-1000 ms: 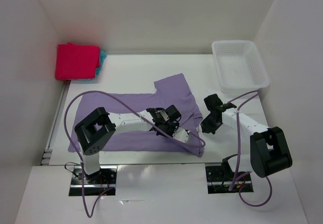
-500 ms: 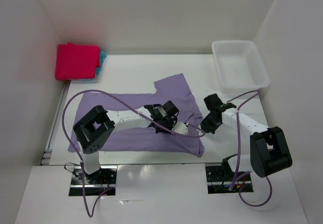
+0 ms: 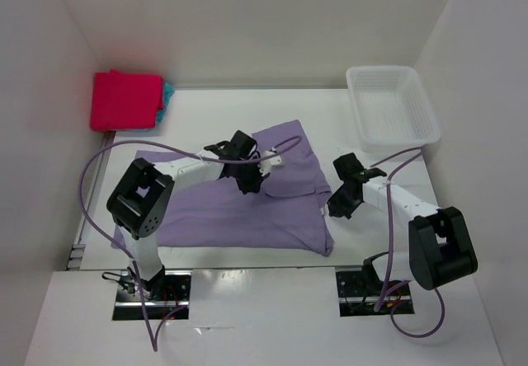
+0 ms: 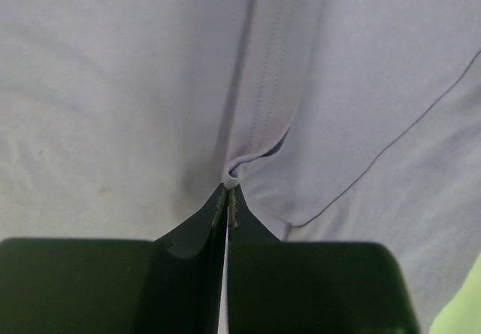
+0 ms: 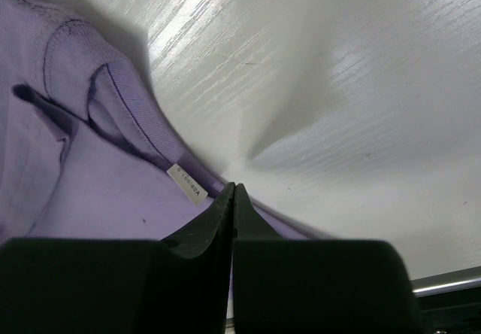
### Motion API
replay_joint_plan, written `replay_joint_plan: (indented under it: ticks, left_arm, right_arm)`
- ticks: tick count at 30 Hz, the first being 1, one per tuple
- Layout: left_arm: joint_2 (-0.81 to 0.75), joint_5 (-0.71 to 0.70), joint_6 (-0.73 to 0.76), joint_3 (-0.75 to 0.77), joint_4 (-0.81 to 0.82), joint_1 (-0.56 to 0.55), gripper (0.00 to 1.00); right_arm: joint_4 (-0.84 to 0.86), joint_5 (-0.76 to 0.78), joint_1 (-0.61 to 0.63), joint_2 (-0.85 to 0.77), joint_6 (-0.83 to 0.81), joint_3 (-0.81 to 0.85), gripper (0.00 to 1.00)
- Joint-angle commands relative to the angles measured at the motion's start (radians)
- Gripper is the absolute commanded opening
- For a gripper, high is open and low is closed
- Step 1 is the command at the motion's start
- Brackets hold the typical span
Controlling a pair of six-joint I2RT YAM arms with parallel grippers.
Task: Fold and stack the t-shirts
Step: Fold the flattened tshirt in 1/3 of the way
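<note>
Leftward and back, the left tool (image 3: 250,178) has dragged its pinched fold of the one lavender t-shirt (image 3: 239,218) mid-worktop. At far left, one folded magenta-red t-shirt (image 3: 124,100) tops one turquoise t-shirt (image 3: 167,98). One right tool (image 3: 337,205), pressed together, pinches the lavender hem. One white mesh basket (image 3: 384,69) stands far right.

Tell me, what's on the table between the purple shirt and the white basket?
Nothing. The top view shows only bare white table between the lavender shirt and the white basket.
</note>
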Motion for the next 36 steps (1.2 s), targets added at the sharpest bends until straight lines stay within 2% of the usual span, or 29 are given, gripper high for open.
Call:
replay_joint_plan:
  ticks: [1, 8, 14, 20, 22, 27, 32, 36]
  left_arm:
    - [0.009, 0.157, -0.127, 0.036, 0.035, 0.051, 0.00]
    - [0.101, 0.298, -0.242, 0.086, 0.024, 0.177, 0.07]
    - [0.121, 0.307, -0.291, 0.106, 0.024, 0.207, 0.10]
    - [0.139, 0.307, -0.335, 0.117, 0.024, 0.235, 0.19]
    - [0.139, 0.291, -0.358, 0.117, 0.024, 0.244, 0.19]
    - [0.150, 0.131, -0.388, 0.117, 0.015, 0.253, 0.20]
    - [0.138, 0.131, -0.397, 0.126, -0.003, 0.284, 0.26]
    - [0.075, 0.149, -0.377, 0.149, -0.055, 0.327, 0.27]
  right_arm:
    - [0.025, 0.008, -0.003, -0.002, -0.010, -0.010, 0.00]
    - [0.034, 0.011, 0.029, -0.025, -0.038, 0.011, 0.00]
    - [0.012, 0.143, 0.232, -0.038, -0.059, 0.168, 0.00]
    - [0.060, 0.154, 0.371, 0.088, -0.094, 0.268, 0.01]
    - [0.073, 0.154, 0.397, 0.143, -0.107, 0.304, 0.01]
    - [0.107, 0.134, 0.406, 0.269, -0.139, 0.372, 0.03]
    - [0.129, 0.134, 0.406, 0.356, -0.170, 0.444, 0.03]
    - [0.143, 0.094, 0.327, 0.390, -0.229, 0.530, 0.05]
